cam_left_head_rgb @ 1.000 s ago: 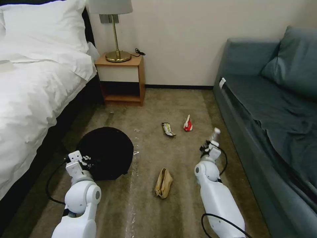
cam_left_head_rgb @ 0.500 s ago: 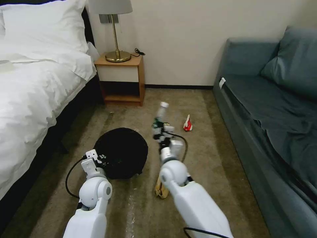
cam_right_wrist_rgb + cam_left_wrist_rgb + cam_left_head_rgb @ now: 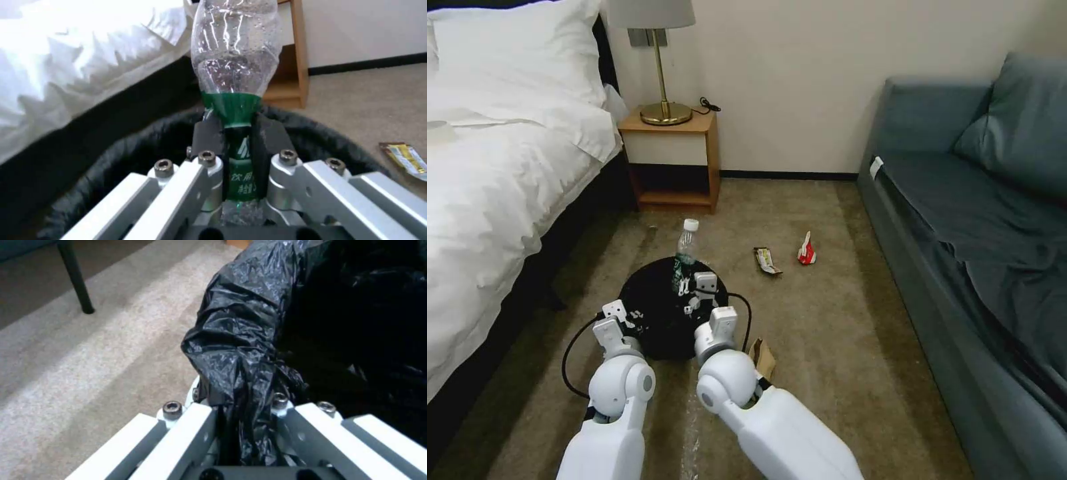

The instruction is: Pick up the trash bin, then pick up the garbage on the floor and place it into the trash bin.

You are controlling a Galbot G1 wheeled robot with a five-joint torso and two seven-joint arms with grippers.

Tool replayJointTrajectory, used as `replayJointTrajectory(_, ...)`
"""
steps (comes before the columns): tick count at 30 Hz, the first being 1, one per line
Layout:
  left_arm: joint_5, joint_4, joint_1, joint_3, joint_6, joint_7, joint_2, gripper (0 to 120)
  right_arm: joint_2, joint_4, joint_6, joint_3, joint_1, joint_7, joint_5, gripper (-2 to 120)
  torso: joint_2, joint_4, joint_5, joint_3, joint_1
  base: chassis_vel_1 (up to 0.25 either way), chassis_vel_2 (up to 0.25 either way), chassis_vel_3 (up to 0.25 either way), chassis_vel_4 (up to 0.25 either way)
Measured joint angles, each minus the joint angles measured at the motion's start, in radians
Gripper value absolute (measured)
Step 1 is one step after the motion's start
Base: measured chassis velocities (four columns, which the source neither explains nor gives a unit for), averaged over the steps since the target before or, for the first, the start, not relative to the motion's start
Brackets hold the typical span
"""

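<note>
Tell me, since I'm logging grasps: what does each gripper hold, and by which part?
Right gripper: the bottle, by its green label, above the trash bin. Left gripper: the bin's bag-covered rim.

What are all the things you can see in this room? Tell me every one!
round trash bin with black plastic bag liner: one, black, on the carpet by the bed
clear plastic bottle with green label: one, over the bin
crumpled tan paper bag: one, on the carpet
flat dark snack wrapper: one, on the carpet
red-and-white wrapper: one, beside it
white bed: one, left
wooden nightstand: one, with brass lamp
teal sofa: one, right
left gripper: shut on the liner
right gripper: shut on the bottle
</note>
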Motion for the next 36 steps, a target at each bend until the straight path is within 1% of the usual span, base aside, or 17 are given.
replayJointTrajectory(5, -0.001, -0.003, 0.0, 0.004, 0.002, -0.001, -0.006, 2, 0.006, -0.021, 0.013, 0.005, -0.009, -0.006, -0.019, 13, 0.0, 0.0, 0.0001, 0.0, 0.0, 0.0, 0.0, 0.0, 0.0)
replayJointTrajectory(7, -0.001, -0.003, -0.002, 0.007, 0.002, -0.001, -0.007, 2, 0.005, -0.021, 0.016, 0.009, -0.014, -0.012, -0.027, 22, 0.0, 0.0, 0.0001, 0.0, 0.0, 0.0, 0.0, 0.0, 0.0)
replayJointTrajectory(8, -0.001, -0.003, -0.002, 0.007, 0.002, -0.001, -0.007, 2, 0.005, -0.021, 0.016, 0.009, -0.014, -0.012, -0.027, 22, 0.0, 0.0, 0.0001, 0.0, 0.0, 0.0, 0.0, 0.0, 0.0)
replayJointTrajectory(10, 0.0, -0.001, -0.004, 0.011, 0.003, -0.002, -0.008, 2, 0.005, -0.017, 0.016, 0.012, -0.018, -0.014, -0.028, 34, 0.0, 0.0, 0.0001, 0.0, 0.0, 0.0, 0.0, 0.0, 0.0)
replayJointTrajectory(11, 0.0, -0.001, -0.004, 0.011, 0.003, -0.002, -0.008, 2, 0.005, -0.017, 0.016, 0.012, -0.018, -0.014, -0.028, 34, 0.0, 0.0, 0.0001, 0.0, 0.0, 0.0, 0.0, 0.0, 0.0)
replayJointTrajectory(13, 0.001, 0.002, -0.005, 0.013, 0.003, -0.003, -0.008, 2, 0.007, -0.017, 0.015, 0.012, -0.021, -0.014, -0.029, 45, 0.0, -0.0001, 0.0001, 0.0, 0.0, 0.0, 0.0, 0.0, 0.0)
replayJointTrajectory(14, 0.001, 0.002, -0.005, 0.013, 0.003, -0.003, -0.008, 2, 0.007, -0.017, 0.015, 0.012, -0.021, -0.014, -0.029, 45, 0.0, -0.0001, 0.0001, 0.0, 0.0, 0.0, 0.0, 0.0, 0.0)
replayJointTrajectory(17, 0.002, 0.006, -0.005, 0.013, 0.003, -0.005, -0.007, 2, 0.01, -0.011, 0.007, 0.011, -0.023, -0.013, -0.03, 61, 0.0, 0.0, 0.0001, 0.0, 0.0, 0.0, 0.0, 0.0, 0.0)
replayJointTrajectory(21, 0.002, 0.007, -0.005, 0.011, 0.003, -0.005, -0.005, 2, 0.011, -0.005, 0.003, 0.008, -0.023, -0.012, -0.03, 69, 0.0, 0.0, 0.0001, 0.0, 0.0, 0.0, 0.0, 0.0, 0.0)
replayJointTrajectory(23, 0.002, 0.007, -0.006, 0.009, 0.003, -0.005, -0.005, 2, 0.012, -0.002, 0.0, 0.006, -0.022, -0.009, -0.03, 80, 0.0, 0.0, 0.0001, 0.0, 0.0, 0.0, 0.0, 0.0, 0.0)
replayJointTrajectory(24, 0.002, 0.007, -0.006, 0.009, 0.003, -0.005, -0.005, 2, 0.012, -0.002, 0.0, 0.006, -0.022, -0.009, -0.03, 80, 0.0, 0.0, 0.0001, 0.0, 0.0, 0.0, 0.0, 0.0, 0.0)
replayJointTrajectory(26, 0.002, 0.007, -0.006, 0.006, 0.004, -0.006, -0.003, 2, 0.008, 0.023, -0.025, 0.02, -0.011, 0.013, -0.009, 92, 0.0, 0.0001, 0.0001, 0.0, 0.0, 0.0, 0.0, 0.0, 0.0)
replayJointTrajectory(28, 0.002, 0.007, -0.005, 0.004, 0.004, -0.008, -0.002, 2, 0.005, 0.031, -0.037, 0.028, -0.006, 0.022, 0.002, 95, 0.0, 0.0, 0.0001, 0.0, 0.0, 0.0, 0.0, 0.0, 0.0)
replayJointTrajectory(29, 0.002, 0.005, -0.003, -0.002, 0.005, -0.009, 0.001, 2, -0.011, 0.062, -0.082, 0.054, 0.016, 0.053, 0.057, 99, 0.0, 0.0, 0.0002, 0.0, 0.0, 0.0, 0.0, 0.0, 0.0)
replayJointTrajectory(34, -0.001, 0.002, 0.0, -0.018, 0.004, -0.008, 0.006, 2, -0.049, 0.102, -0.192, 0.106, 0.086, 0.162, 0.166, 100, 0.0, -0.0001, 0.0002, 0.0, 0.0, 0.0, 0.0, 0.0, 0.0)
replayJointTrajectory(35, -0.003, 0.002, 0.001, -0.024, 0.003, -0.008, 0.006, 2, -0.058, 0.095, -0.236, 0.12, 0.107, 0.212, 0.198, 100, 0.0, -0.0001, 0.0001, 0.0, 0.0, 0.0, 0.0, 0.0, 0.0)
replayJointTrajectory(36, -0.003, 0.002, 0.001, -0.024, 0.003, -0.008, 0.006, 2, -0.058, 0.095, -0.236, 0.12, 0.107, 0.212, 0.198, 100, 0.0, -0.0001, 0.0001, 0.0, 0.0, 0.0, 0.0, 0.0, 0.0)
